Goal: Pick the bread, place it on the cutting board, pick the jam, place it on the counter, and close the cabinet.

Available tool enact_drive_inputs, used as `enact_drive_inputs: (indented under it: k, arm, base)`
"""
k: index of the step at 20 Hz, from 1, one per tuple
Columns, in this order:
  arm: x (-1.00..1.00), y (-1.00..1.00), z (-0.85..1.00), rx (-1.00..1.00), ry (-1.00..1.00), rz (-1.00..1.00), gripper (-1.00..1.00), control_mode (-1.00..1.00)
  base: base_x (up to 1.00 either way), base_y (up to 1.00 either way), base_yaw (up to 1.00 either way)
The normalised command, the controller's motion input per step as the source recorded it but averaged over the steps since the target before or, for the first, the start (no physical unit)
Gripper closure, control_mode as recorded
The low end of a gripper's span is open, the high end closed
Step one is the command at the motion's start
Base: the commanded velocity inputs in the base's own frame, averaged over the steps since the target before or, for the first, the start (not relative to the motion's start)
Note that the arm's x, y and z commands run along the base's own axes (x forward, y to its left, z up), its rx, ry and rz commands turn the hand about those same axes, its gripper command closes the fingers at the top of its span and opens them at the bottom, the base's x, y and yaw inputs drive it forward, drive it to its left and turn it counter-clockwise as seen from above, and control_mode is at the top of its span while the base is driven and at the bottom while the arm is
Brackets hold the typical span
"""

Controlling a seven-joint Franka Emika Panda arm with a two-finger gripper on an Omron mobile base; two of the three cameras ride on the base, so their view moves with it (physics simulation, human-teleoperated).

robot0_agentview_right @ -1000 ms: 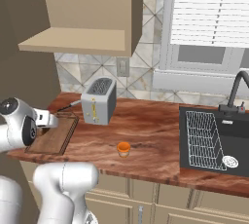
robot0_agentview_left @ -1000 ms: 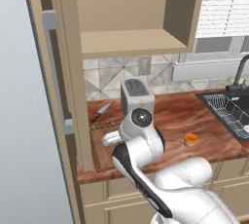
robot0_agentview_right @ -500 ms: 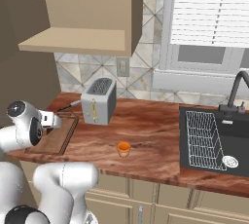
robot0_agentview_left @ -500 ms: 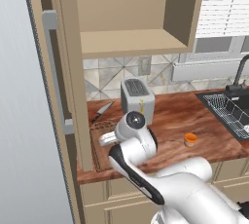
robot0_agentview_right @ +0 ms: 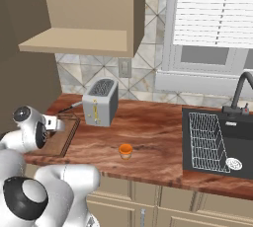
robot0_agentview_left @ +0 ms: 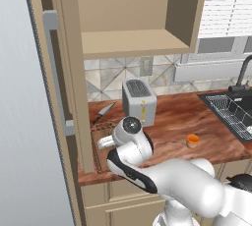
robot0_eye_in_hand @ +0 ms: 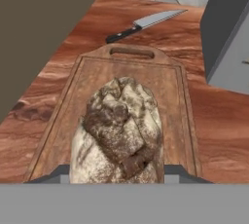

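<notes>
No text, label, brand, number or sign can be read on anything in these views

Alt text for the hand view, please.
A crusty brown bread loaf sits between the shut gripper's jaws, over a wooden cutting board. A knife lies beyond on the counter, a toaster at right.
</notes>
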Motion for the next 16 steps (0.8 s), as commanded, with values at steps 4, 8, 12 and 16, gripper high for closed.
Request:
enact_drive_inputs:
  k: [4, 8, 12, 16]
  arm:
    - [0.18, 0.06, -0.28, 0.00, 0.00, 0.00, 1.00, -1.00]
    - [0.06, 0.05, -0.27, 0.00, 0.00, 0.00, 1.00, -1.00]
    - [0.00, 0.03, -0.19, 0.00, 0.00, 0.00, 1.00, -1.00]
    - [0.00, 0.03, -0.15, 0.00, 0.00, 0.00, 1.00, -1.00]
  base:
    - [0.00, 0.00, 0.00]
    - [0.00, 0.00, 0.00]
    - [0.00, 0.00, 0.00]
    - [0.00, 0.00, 0.00]
